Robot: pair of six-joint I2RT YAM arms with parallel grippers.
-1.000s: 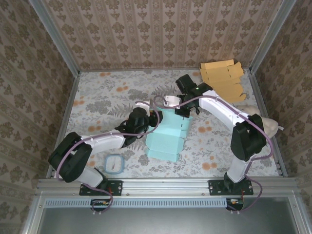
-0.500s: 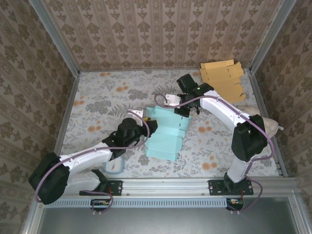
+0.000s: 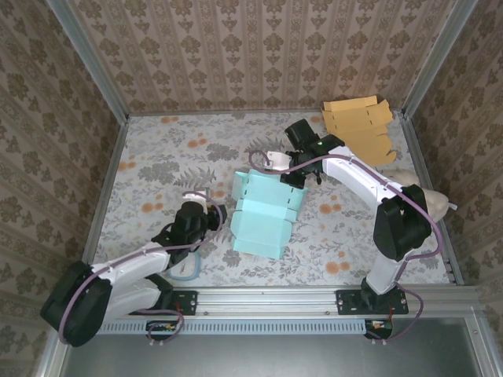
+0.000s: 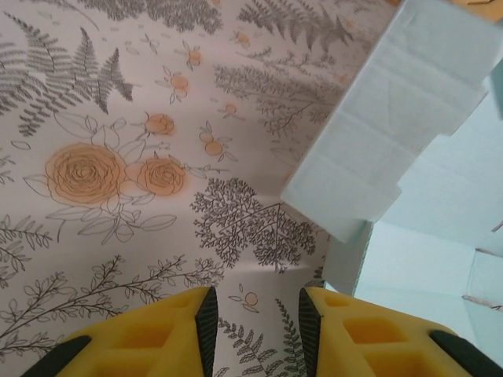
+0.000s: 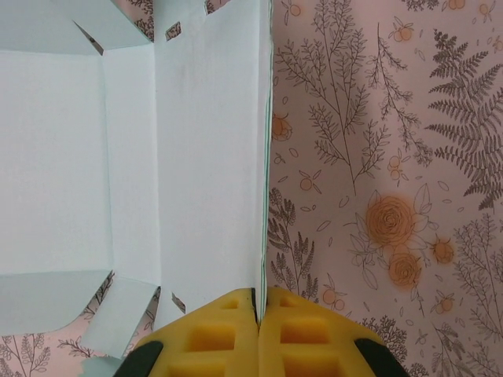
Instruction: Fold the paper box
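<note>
The paper box (image 3: 263,216) lies part-formed at mid counter (image 3: 157,149); the right tool (image 5: 258,305) is pressed together on the box's far panel edge; the left tool (image 4: 255,314) stands slightly spread, holding nothing, just beside the left flap. Anchor the pinched panel firmly; bring the left tool to the flap and fold along the crease, not across it.
</note>
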